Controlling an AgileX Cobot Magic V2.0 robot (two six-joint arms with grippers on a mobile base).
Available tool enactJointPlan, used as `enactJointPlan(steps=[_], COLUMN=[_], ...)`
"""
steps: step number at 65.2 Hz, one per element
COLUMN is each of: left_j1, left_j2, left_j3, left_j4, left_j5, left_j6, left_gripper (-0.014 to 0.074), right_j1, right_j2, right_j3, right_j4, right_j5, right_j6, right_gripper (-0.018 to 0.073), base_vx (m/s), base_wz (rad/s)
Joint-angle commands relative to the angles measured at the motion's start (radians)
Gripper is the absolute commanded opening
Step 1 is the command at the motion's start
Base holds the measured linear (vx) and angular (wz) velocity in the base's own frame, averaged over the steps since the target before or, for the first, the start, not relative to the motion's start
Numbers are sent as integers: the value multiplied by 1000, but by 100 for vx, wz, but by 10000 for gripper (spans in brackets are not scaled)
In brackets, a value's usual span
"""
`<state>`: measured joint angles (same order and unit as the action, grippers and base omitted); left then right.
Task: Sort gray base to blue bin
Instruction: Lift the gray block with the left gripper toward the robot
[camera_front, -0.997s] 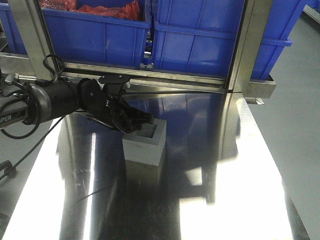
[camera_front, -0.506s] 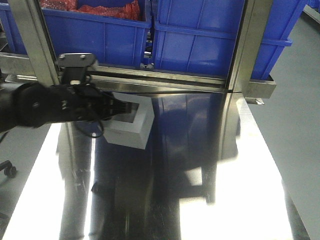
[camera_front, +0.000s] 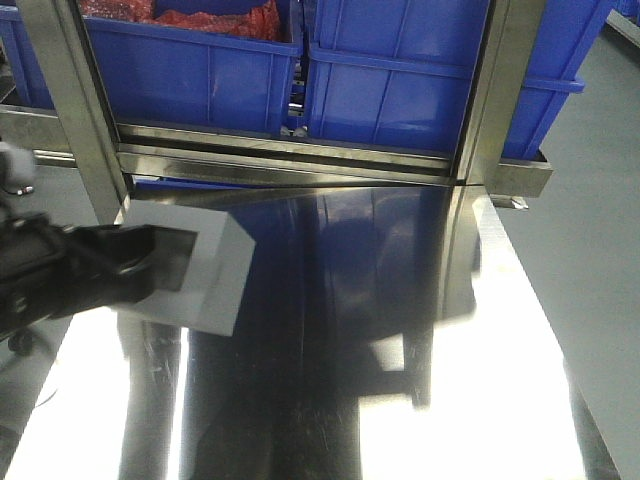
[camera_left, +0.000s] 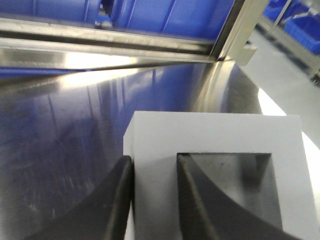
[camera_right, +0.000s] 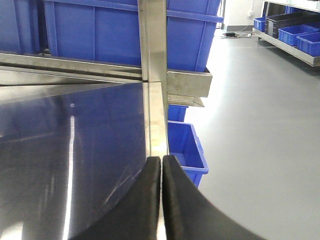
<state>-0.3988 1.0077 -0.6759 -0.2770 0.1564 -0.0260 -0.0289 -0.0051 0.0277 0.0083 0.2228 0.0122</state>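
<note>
The gray base (camera_front: 205, 262), a light gray block with a square recess, is held up over the steel table (camera_front: 340, 330) at the left, blurred. My left gripper (camera_front: 150, 264) comes in from the left and is shut on one wall of the gray base (camera_left: 215, 135): one finger (camera_left: 112, 200) lies outside the wall, the other (camera_left: 200, 200) inside the recess. The left gripper (camera_left: 154, 172) points more level than down. Blue bins (camera_front: 400, 85) stand alike on the shelf behind the table. My right gripper (camera_right: 161, 160) is shut and empty at the table's right edge.
A steel rail (camera_front: 300, 160) and two upright posts (camera_front: 490, 90) separate the table from the shelf. The left shelf bin (camera_front: 190, 70) holds red material. A small blue bin (camera_right: 186, 145) sits on the floor below the table's right edge, with grey floor (camera_right: 260, 125) beyond.
The left gripper closed on the gray base where it stood mid-table, then lifted it and carried it left and toward the camera.
</note>
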Motion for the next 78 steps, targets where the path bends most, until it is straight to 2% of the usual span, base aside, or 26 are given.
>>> enactJointPlan(steps=[1, 19, 35, 78], left_j1=[1, 1, 1, 1], left_j2=[-131, -432, -629, -662], left_j3=[26, 179, 258, 259], left_j4=[-18, -21, -21, -21], left_j5=[-97, -98, -89, -74], left_j6=[-6, -7, -7, -7], left_gripper=[-7, -7, -7, -7], right_j1=[-2, -2, -2, -2], right_j2=[18, 18, 18, 18], right_j3=[2, 2, 2, 2], right_j4=[-8, -8, -8, -8], right_j5=[-73, -73, -73, -73], right_j6=[-12, -12, -12, -12], right_gripper=[-5, -5, -5, -5], base_vx=[0, 0, 0, 0], base_wz=[0, 0, 0, 0])
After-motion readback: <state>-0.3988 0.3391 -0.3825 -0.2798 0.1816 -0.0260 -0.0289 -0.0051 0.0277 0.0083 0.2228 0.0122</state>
